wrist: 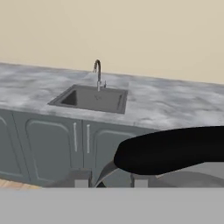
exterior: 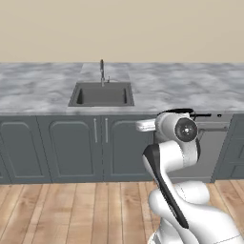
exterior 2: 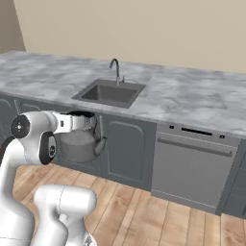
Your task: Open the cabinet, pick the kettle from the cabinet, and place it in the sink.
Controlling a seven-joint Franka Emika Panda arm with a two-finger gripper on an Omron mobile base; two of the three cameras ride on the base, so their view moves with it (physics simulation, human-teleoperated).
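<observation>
The silver-grey kettle hangs in the air in front of the base cabinets, below counter height, with its spout pointing right. My gripper is shut on its black arched handle, which crosses the hand view just above my fingertips. The dark grey sink with its arched faucet lies in the marble counter beyond and above the kettle, slightly to its right. In the left base view the sink sits left of my arm, which hides the kettle's body. The tall wall cabinet is out of view.
A grey marble counter runs the full width. Below it are low grey base cabinet doors and a steel dishwasher to the right of the sink. Wooden floor lies between my base and the cabinets.
</observation>
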